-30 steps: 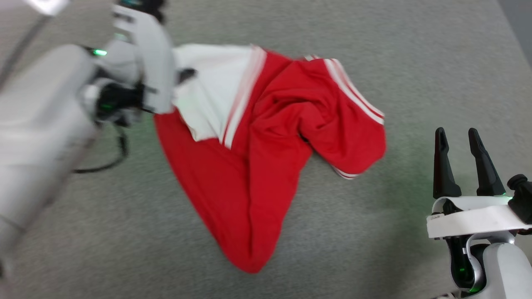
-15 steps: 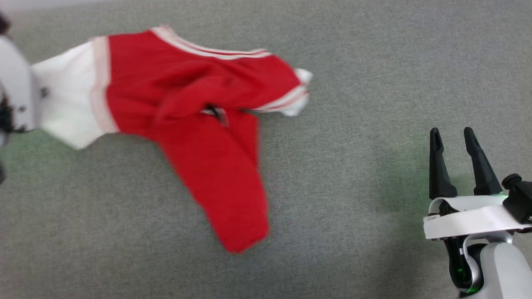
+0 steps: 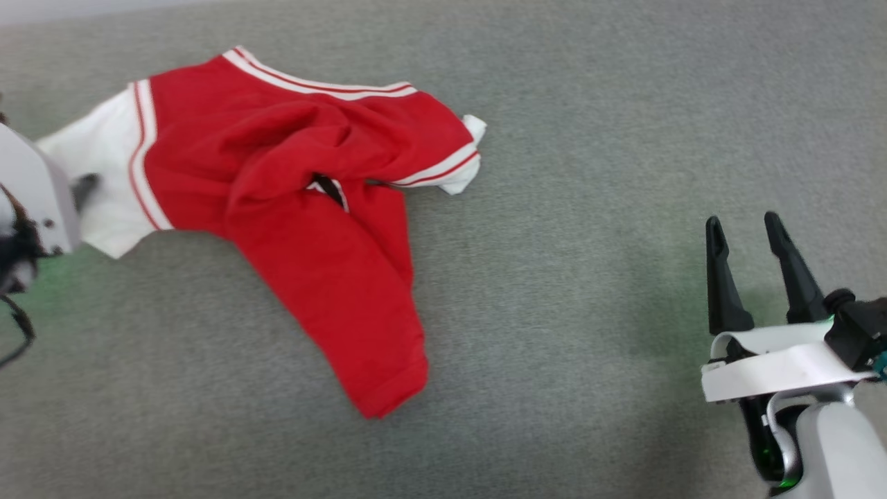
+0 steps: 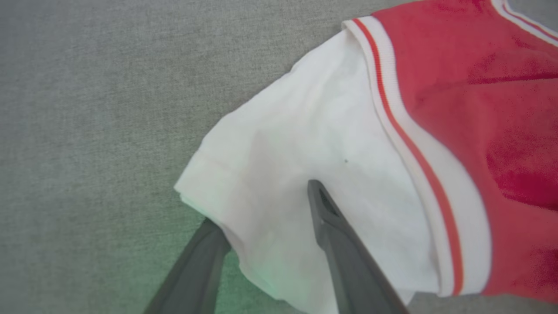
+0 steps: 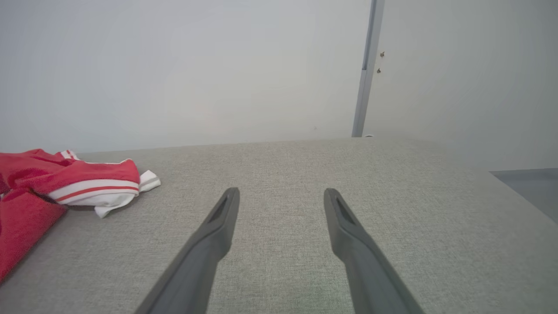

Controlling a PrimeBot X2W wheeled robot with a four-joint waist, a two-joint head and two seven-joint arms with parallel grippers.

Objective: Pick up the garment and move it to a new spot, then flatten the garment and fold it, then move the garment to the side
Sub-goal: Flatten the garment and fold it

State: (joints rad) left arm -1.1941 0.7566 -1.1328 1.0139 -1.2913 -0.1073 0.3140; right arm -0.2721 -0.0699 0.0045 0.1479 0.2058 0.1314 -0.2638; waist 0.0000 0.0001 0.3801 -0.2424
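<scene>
Garment (image 3: 305, 180) lies crumpled at 10 o'clock. Left gripper (image 4: 263, 203), jaws gaping astride its white sleeve (image 4: 283, 131): back out without snagging. Right gripper (image 3: 742, 220), 4 o'clock, jaws apart, empty.

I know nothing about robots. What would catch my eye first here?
A crumpled red garment lies on the grey fabric surface, upper left in the head view. The left gripper stands open astride its white sleeve; the right gripper waits open at lower right, well clear.

no legible text, black-and-white sliver in the garment (image 3: 277, 159) fold too small to read
</scene>
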